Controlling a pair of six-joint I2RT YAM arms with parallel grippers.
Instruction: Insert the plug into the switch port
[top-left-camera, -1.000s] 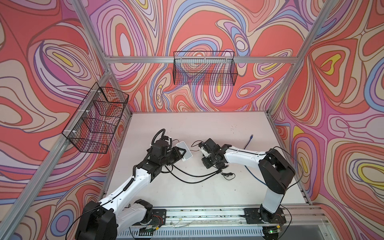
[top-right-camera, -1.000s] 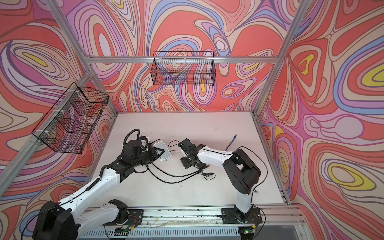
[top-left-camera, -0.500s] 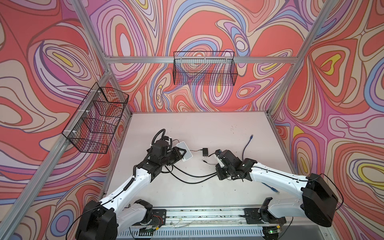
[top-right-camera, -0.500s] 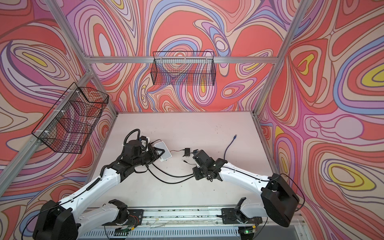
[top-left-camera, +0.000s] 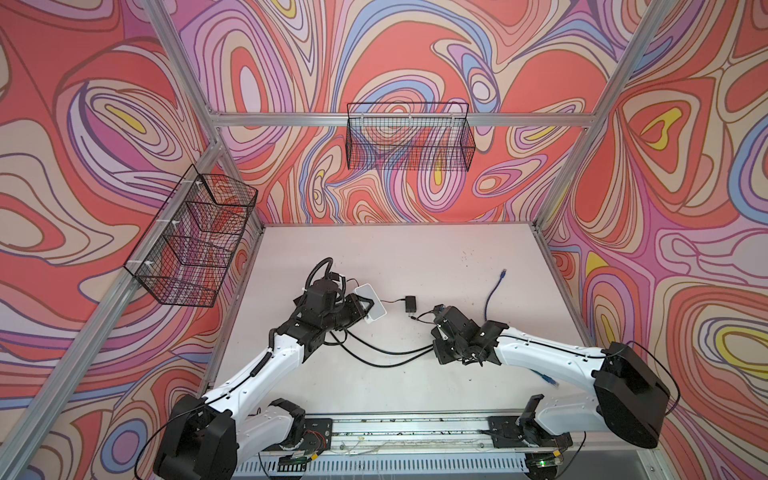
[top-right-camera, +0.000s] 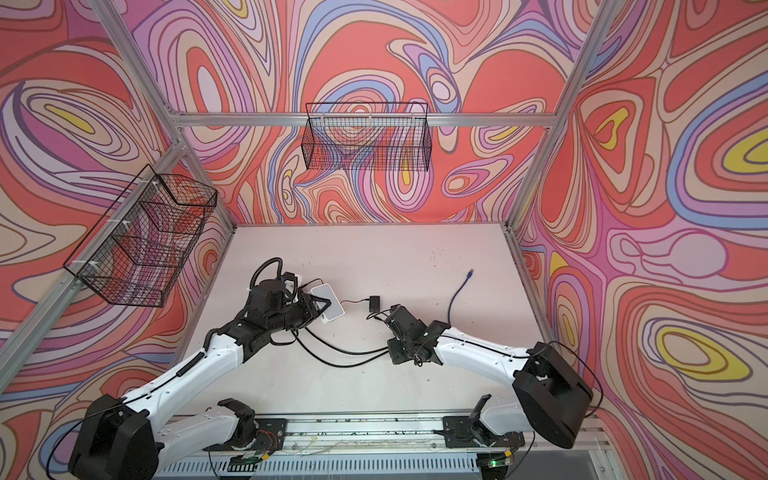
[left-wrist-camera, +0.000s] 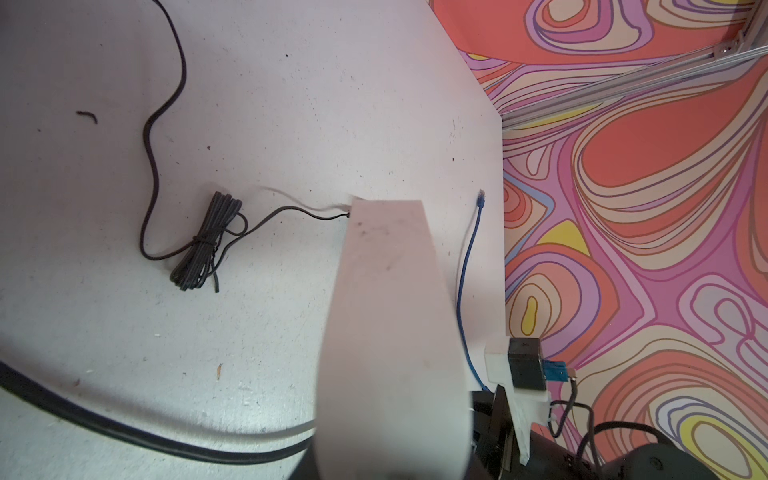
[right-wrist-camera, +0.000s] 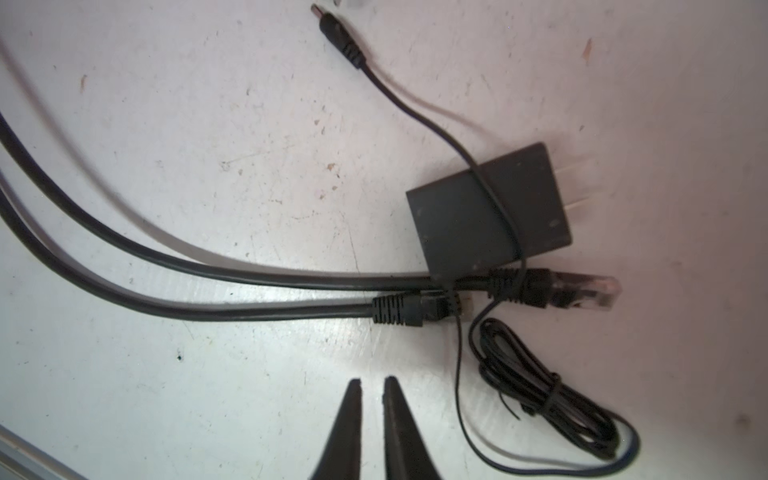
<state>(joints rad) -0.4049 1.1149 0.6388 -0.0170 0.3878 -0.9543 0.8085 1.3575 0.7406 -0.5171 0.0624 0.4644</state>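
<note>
Nothing was plugged in yet. The left jaws gripped the small white plastic switch box, raised; the right jaws, barely parted and empty, hovered above the black Ethernet cable's clear plug at the switch's four o'clock. The pale scuffed desk stood inside swirl-patterned walls.

R gripper backed off switch to front-right, jaws now cracked open; adapter uncovered.
</note>
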